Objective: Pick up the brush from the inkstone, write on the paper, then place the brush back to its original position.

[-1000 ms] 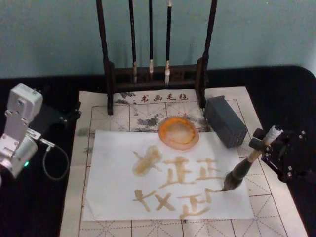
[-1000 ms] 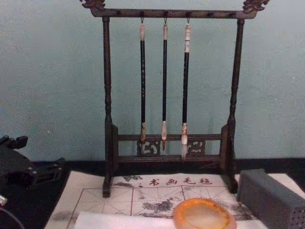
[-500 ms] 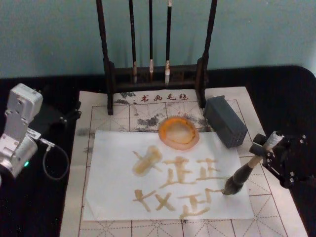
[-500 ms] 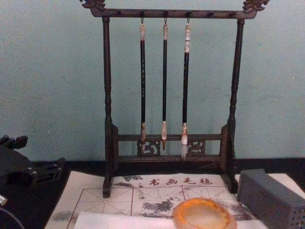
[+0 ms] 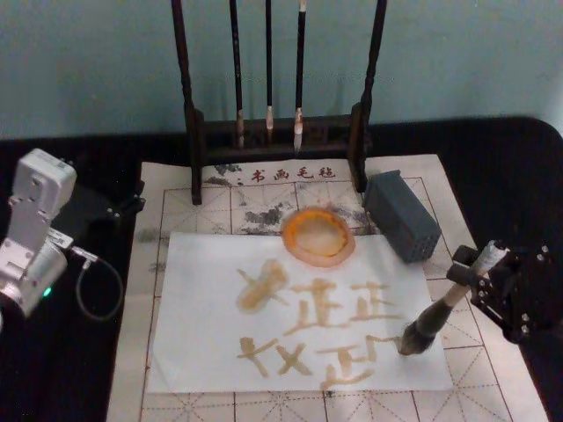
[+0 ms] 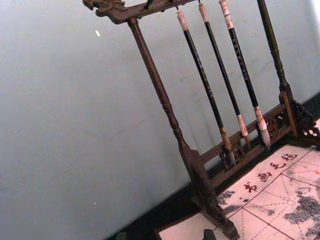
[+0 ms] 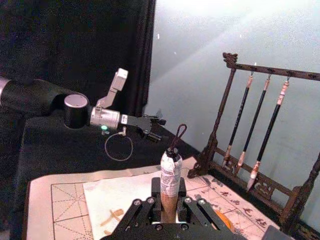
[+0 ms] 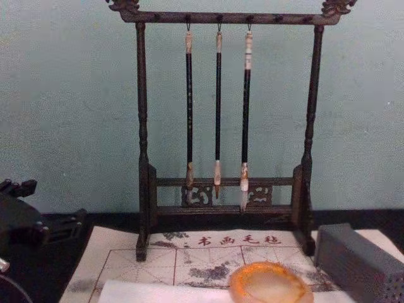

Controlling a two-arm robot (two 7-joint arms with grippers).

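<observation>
Head view: right claw (image 5: 473, 271) is clamped on the upper handle of the brush (image 5: 444, 301), over the right side of the table (image 5: 501, 167). The brush leans with its bristles down and toward the robot's left. The tip appears to touch the paper (image 5: 198, 299) near its lower right corner, at the end of the amber strokes (image 5: 334, 308). Right wrist view: the claw (image 7: 169, 212) grips the handle, with the wrapped end and cord loop standing above it.

Step in hand, by my reading: writing, late in the sheet.
- Use light, even pressure and let the bristles trail the stroke.
- The tip is close to the sheet's right edge, so stay on white.
- Lift clear before travelling, so nothing smears.

Surroundings:
- The inkstone (image 5: 318, 237) sits at the paper's far edge, well apart from the brush.
- The grey block (image 5: 402, 215) lies just beside the inkstone on the right, on the likely return path. Come in high or from the paper side.
- The rack (image 5: 277, 132) with three hanging brushes (image 8: 218, 107) stands behind the inkstone, so overshoot is a risk.
- The gridded mat (image 5: 176, 189) lies under everything.
- The left claw (image 5: 119, 207) is parked at the mat's left edge.
</observation>
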